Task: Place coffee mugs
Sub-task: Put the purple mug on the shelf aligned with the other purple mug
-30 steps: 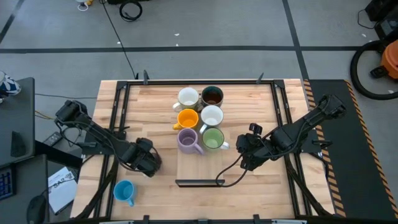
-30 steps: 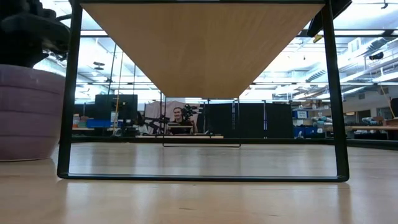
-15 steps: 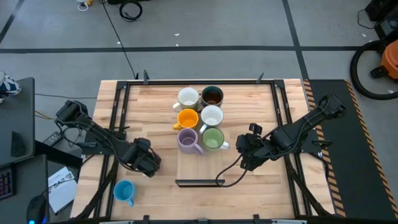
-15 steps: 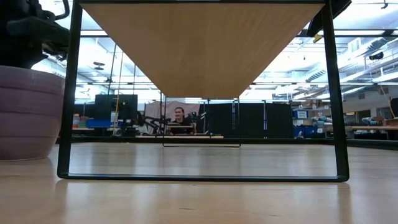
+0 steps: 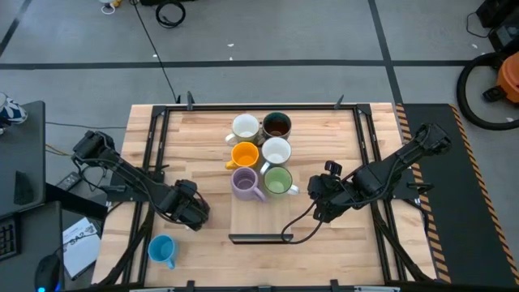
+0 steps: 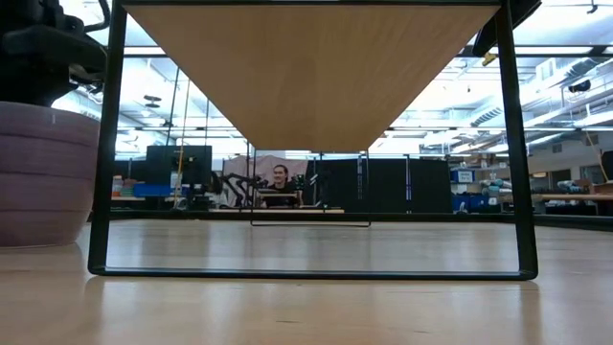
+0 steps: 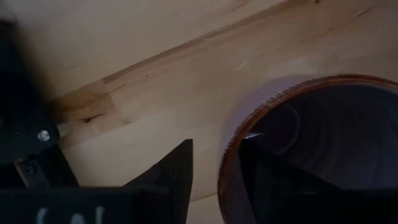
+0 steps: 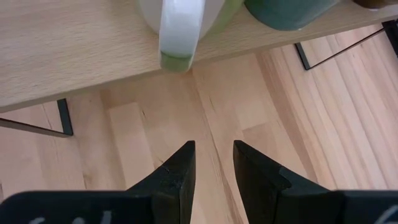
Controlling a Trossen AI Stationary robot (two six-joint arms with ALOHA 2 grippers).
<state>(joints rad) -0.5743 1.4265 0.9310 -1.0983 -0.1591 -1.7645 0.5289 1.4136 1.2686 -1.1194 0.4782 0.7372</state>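
Left gripper [image 7: 214, 165] jaws parted, straddling rim of lavender mug [image 7: 311, 143] on table, left of raised shelf [image 5: 243, 207]. Not clamped. Shelf lies to gripper's right. Right gripper [image 8: 213, 163] slightly open, empty, facing green mug [image 8: 180, 31].

Wooden table [image 5: 203, 130]: shelf [image 5: 243, 219], blue mug [image 5: 161, 248], seemingly lavender mug [image 6: 38, 172].

Grey taped floor [image 5: 324, 40], bright ceiling lights [image 6: 450, 91]

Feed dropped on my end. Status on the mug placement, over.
Left gripper open, astride lavender mug rim, mug on table. Right gripper open, empty, waiting beside raised board. Light blue mug not yet moved; nothing blocking.
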